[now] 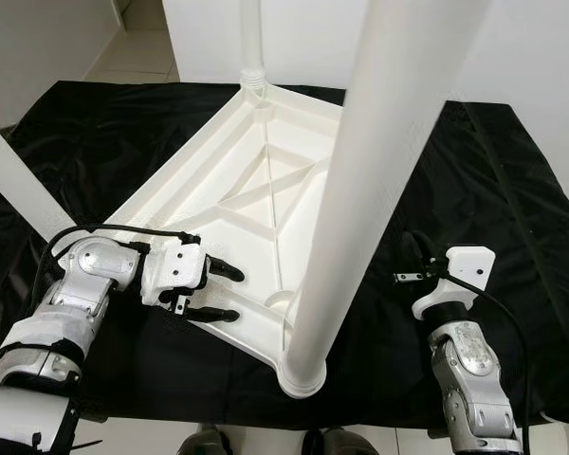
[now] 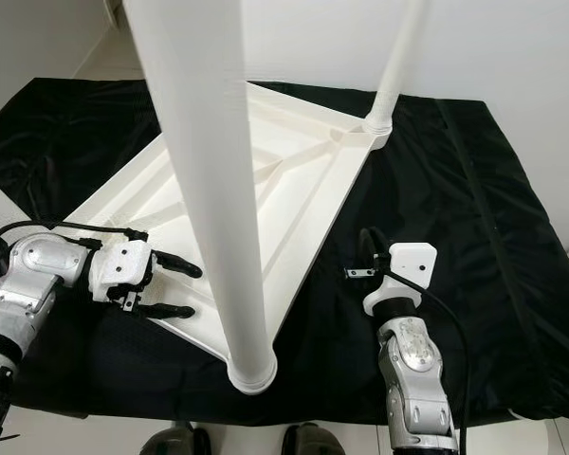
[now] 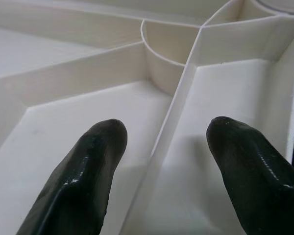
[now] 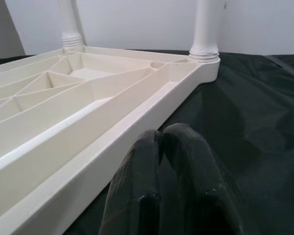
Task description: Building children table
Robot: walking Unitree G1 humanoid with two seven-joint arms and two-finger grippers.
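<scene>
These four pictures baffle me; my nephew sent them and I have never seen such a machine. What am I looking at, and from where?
It is a humanoid robot putting together a child's table. The two wide pictures come from a camera pair on its head, looking down. The white tabletop lies upside down on a black cloth, ribs facing up, with white legs standing up from its corners.

The other two pictures come from cameras on the wrists, looking along each gripper's black fingers. The left gripper is open at the tabletop's near edge, one finger on each side of a rib, touching nothing firmly that I can see. The right gripper is shut and holds nothing; it hovers over the cloth just beside the tabletop's edge.

The dark shapes at the bottom look like the robot's feet.
</scene>
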